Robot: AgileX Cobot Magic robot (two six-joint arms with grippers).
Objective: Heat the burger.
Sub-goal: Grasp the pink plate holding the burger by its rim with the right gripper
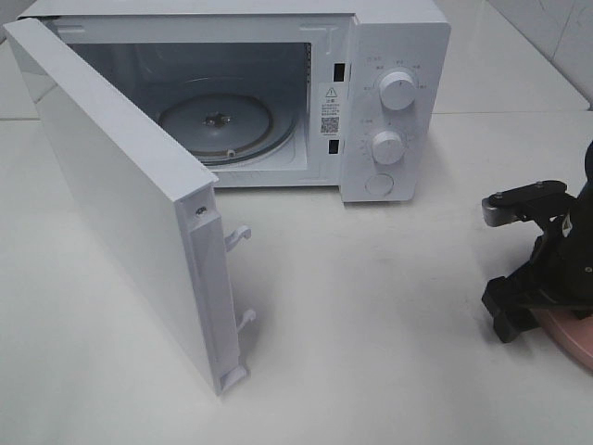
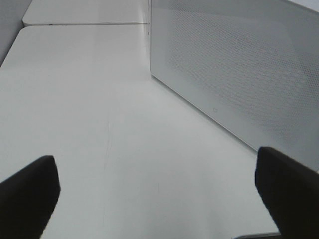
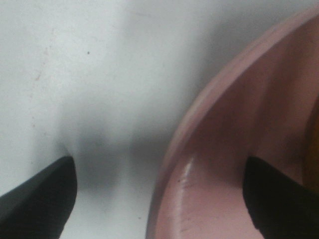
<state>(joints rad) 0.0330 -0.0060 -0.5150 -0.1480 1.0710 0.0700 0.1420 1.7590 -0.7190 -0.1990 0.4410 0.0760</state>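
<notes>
Black fingers [image 3: 35,204] of the right gripper [image 3: 159,194] sit closest to the lens, and they are spread wide apart. Between them runs the rim of a pink plate [image 3: 224,164]. One finger hangs over the bare white table [image 3: 75,74], the other over the inside of the plate. They are not squeezing anything. The burger [image 3: 314,144] shows only as a thin golden-brown sliver on the plate, just past the finger on the plate side. Too little of it shows to say more.

From up high, the plate lies on the table in front of the microwave [image 1: 398,56], off to its knob side. The right arm covers most of the plate. The microwave is white. Its door [image 1: 120,213] is swung wide open, away from the knobs. Inside the microwave lies a round glass tray [image 1: 232,125]. Two round knobs [image 1: 398,91] sit one above the other on the front, with a round button [image 1: 380,184] under them.

The left gripper [image 2: 159,194] is on the door side of the microwave, near the door's outer face, which is covered in tiny dots. Its fingers are spread wide too, with only bare table between them. It holds nothing.
</notes>
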